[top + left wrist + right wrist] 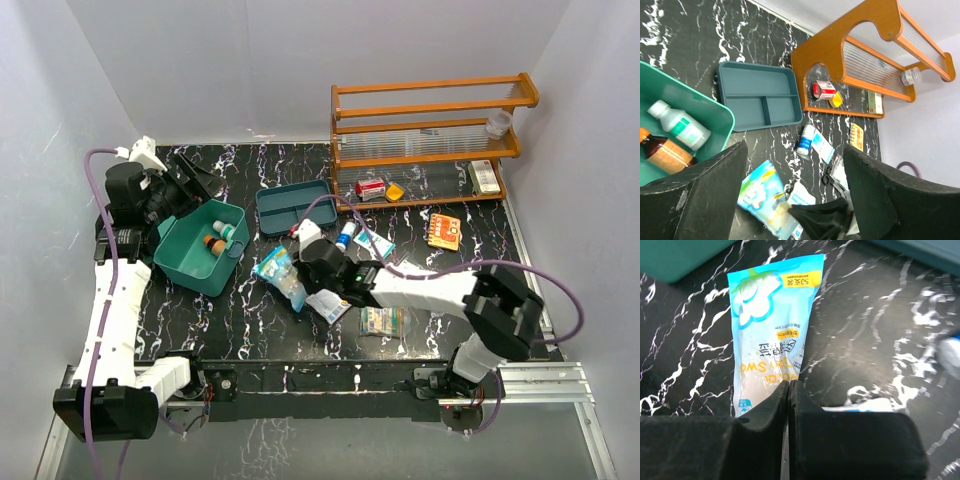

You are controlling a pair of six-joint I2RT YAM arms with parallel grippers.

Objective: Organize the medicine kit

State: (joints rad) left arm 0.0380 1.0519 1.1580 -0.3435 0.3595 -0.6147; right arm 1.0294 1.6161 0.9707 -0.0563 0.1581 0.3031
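Observation:
The teal-green medicine kit point(195, 262) stands open at the left of the table. Inside it lie a white bottle point(680, 125) and a brown bottle point(665, 152). My left gripper point(195, 180) hovers at the kit's far rim, open, with nothing between its fingers point(715, 185). A light blue bag of cotton swabs point(275, 268) is held up over the black marble top just right of the kit. My right gripper point(789, 385) is low over the table and shut on the bag's point(770, 325) near corner, a thin edge of film pinched between the pads.
A shallow blue-teal divided tray point(292, 207) lies behind the bag. An orange wooden rack point(430, 140) stands at the back right with a red box point(371, 188) on its lowest shelf. A blue-white tube point(346, 235), an orange pack point(443, 230), a sachet point(330, 305) and a blister strip point(385, 320) lie around my right arm.

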